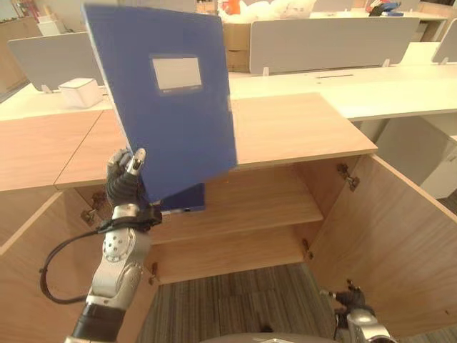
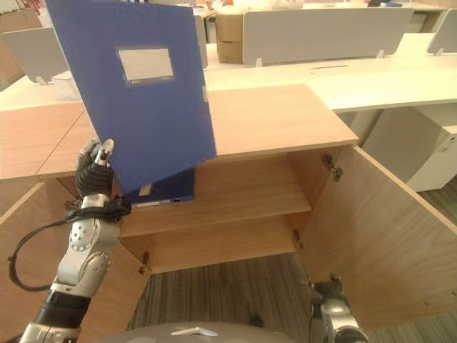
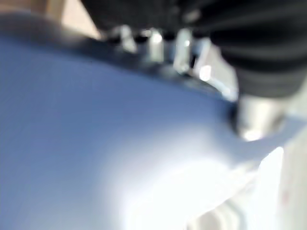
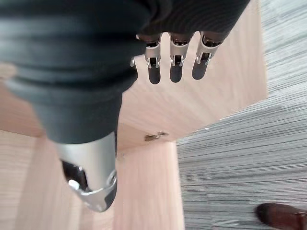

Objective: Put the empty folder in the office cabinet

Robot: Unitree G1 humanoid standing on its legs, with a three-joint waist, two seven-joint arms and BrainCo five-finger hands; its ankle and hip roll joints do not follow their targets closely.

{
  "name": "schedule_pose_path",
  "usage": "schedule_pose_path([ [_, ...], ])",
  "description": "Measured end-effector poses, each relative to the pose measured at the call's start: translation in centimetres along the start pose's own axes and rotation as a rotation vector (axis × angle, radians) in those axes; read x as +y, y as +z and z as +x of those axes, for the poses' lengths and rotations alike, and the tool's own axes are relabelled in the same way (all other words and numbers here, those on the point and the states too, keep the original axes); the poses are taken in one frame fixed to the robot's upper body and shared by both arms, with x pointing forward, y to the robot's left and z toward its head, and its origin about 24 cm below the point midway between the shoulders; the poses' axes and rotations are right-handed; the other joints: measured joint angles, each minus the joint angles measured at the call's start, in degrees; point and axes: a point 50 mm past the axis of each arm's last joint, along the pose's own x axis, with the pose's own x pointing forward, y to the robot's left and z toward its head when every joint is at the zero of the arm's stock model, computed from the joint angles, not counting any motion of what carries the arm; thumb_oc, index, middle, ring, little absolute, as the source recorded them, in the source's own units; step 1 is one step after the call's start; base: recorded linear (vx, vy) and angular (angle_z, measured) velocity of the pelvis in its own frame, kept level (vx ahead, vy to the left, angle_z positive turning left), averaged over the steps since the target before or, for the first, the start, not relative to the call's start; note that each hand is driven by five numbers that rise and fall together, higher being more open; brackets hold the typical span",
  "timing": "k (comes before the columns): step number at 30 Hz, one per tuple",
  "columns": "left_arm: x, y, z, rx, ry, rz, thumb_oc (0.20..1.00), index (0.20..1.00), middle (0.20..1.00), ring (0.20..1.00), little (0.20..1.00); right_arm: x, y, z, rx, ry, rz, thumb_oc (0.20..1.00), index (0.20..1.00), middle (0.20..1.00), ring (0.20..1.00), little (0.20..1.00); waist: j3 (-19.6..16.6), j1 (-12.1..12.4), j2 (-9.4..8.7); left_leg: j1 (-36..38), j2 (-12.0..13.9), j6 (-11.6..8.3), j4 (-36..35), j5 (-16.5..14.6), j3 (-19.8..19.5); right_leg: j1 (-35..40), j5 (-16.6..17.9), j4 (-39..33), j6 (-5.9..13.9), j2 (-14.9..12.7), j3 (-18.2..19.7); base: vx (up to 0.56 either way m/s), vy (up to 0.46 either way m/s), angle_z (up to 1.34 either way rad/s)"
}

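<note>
The office cabinet [image 1: 285, 214] stands open in front of me, a low wooden unit with both doors swung wide, the right door [image 1: 400, 236] reaching toward the near right. Its top [image 1: 285, 128] is bare wood, and behind it runs a long pale tabletop [image 1: 371, 89] with grey divider screens [image 1: 325, 39]. Inside, the upper shelf [image 1: 264, 204] and the lower shelf [image 1: 235, 250] look clear on the right, while another blue folder [image 2: 168, 191] already lies flat at the left end of the upper shelf.

I have the empty folder [image 1: 168, 100] up in the air at the left, upright and tilted, well above the cabinet top. My left robot hand [image 1: 123, 175] pinches its lower near corner, fingers curled behind the cover and thumb on the front. My right robot hand [image 4: 175, 60] hangs low at the near right by the open door, fingers straight and relaxed, holding nothing. A small white box [image 1: 80, 91] sits on the far tabletop at the left.

I judge the risk to be the grip: one corner carries a broad, floppy cover, so it could swing or slip as I lower it. Its far edge could also catch the cabinet top or knock the folder already shelved.

The folder's front bears a pale label [image 1: 176, 73], which looks blank; I can read no writing on it.
</note>
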Motion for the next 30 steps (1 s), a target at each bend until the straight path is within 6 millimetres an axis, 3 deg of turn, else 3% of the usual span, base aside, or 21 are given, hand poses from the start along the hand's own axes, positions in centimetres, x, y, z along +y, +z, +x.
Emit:
schedule_pose_path([
  [6, 0.5, -2.8, -2.8, 0.25, -0.082, -0.096, 0.2, 0.2, 0.2, 0.2, 0.2, -2.0, 6.3, -0.4, -0.249, 0.027, 0.139, 1.0, 1.0, 1.0, 1.0, 1.0, 0.27, 0.05, 0.7, 0.18, -0.03, 0.02, -0.01, -0.02, 0.06, 0.16, 0.0, -0.01, 0.01, -0.02, 0.05, 0.0, 0.011, 0.0],
  [7, 0.6, -3.1, -3.2, 0.307, -0.115, -0.107, 0.2, 0.2, 0.2, 0.2, 0.2, -3.6, 8.3, -0.7, -0.328, 0.003, 0.187, 1.0, 1.0, 1.0, 1.0, 1.0, 0.36, 0.13, 0.67, 0.2, -0.03, 0.02, -0.01, -0.02, 0.05, 0.22, 0.03, 0.0, 0.05, -0.04, 0.05, 0.0, 0.0, 0.0],
  [12, 0.8, -3.0, -3.2, 0.339, -0.15, -0.136, 0.2, 0.2, 0.2, 0.2, 0.2, -6.8, 12.9, -1.3, -0.467, -0.032, 0.26, 1.0, 1.0, 1.0, 1.0, 1.0, 0.55, 0.26, 0.28, 0.23, -0.05, 0.05, -0.02, -0.04, -0.06, 0.27, 0.09, 0.0, 0.13, -0.06, 0.0, 0.0, 0.0, 0.0],
  [13, 1.0, -2.6, -2.9, 0.356, -0.186, -0.111, 0.2, 0.2, 0.2, 0.2, 0.2, -8.3, 15.5, -1.8, -0.534, -0.036, 0.293, 1.0, 1.0, 1.0, 1.0, 1.0, 0.55, 0.27, 0.28, 0.25, -0.05, 0.04, -0.02, -0.04, -0.13, 0.31, 0.11, 0.0, 0.16, -0.06, 0.0, 0.0, 0.0, 0.0],
  [16, 0.8, -2.6, -3.0, 0.376, -0.223, -0.111, 0.2, 0.2, 0.2, 0.2, 0.2, -9.6, 18.5, -2.7, -0.635, -0.023, 0.365, 1.0, 1.0, 1.0, 1.0, 1.0, 0.57, 0.33, 0.01, 0.26, -0.04, 0.03, -0.02, -0.02, -0.17, 0.31, 0.12, 0.0, 0.16, -0.04, -0.03, 0.0, 0.0, 0.0],
  [18, 0.5, -2.5, -3.1, 0.387, -0.242, -0.109, 0.2, 0.2, 0.2, 0.2, 0.2, -9.4, 19.5, -3.0, -0.664, 0.021, 0.416, 1.0, 1.0, 1.0, 1.0, 1.0, 0.75, 0.78, -0.34, 0.25, -0.04, 0.02, -0.01, -0.01, -0.17, 0.3, 0.12, 0.0, 0.15, -0.01, -0.04, 0.0, 0.0, 0.0],
  [23, -0.3, -2.4, -3.3, 0.407, -0.288, -0.13, 0.2, 0.2, 0.2, 0.2, 0.2, -5.9, 21.7, -5.1, -0.773, 0.263, 0.486, 1.0, 1.0, 1.0, 1.0, 1.0, 1.23, 1.51, -1.39, 0.21, -0.04, 0.0, 0.0, 0.0, -0.14, 0.25, 0.11, 0.01, 0.14, -0.02, -0.01, 0.0, 0.0, 0.0],
  [24, -0.4, -2.4, -3.3, 0.408, -0.294, -0.132, 0.2, 0.2, 0.2, 0.2, 0.2, -4.4, 22.4, -6.0, -0.813, 0.352, 0.497, 1.0, 1.0, 1.0, 1.0, 1.0, 1.24, 1.64, -1.58, 0.19, -0.05, 0.01, 0.0, -0.01, -0.14, 0.24, 0.09, 0.01, 0.12, -0.03, -0.01, 0.0, 0.0, 0.0],
  [30, -0.7, -2.5, -3.4, 0.392, -0.267, -0.164, 0.2, 0.2, 0.2, 0.2, 0.2, -0.3, 23.1, -9.9, -0.922, 0.621, 0.508, 1.0, 1.0, 1.0, 1.0, 1.0, 1.38, 1.86, -1.93, -0.13, -0.1, 0.05, 0.03, -0.06, -0.24, -0.05, 0.04, 0.04, 0.05, -0.07, -0.05, 0.0, 0.0, 0.0],
])
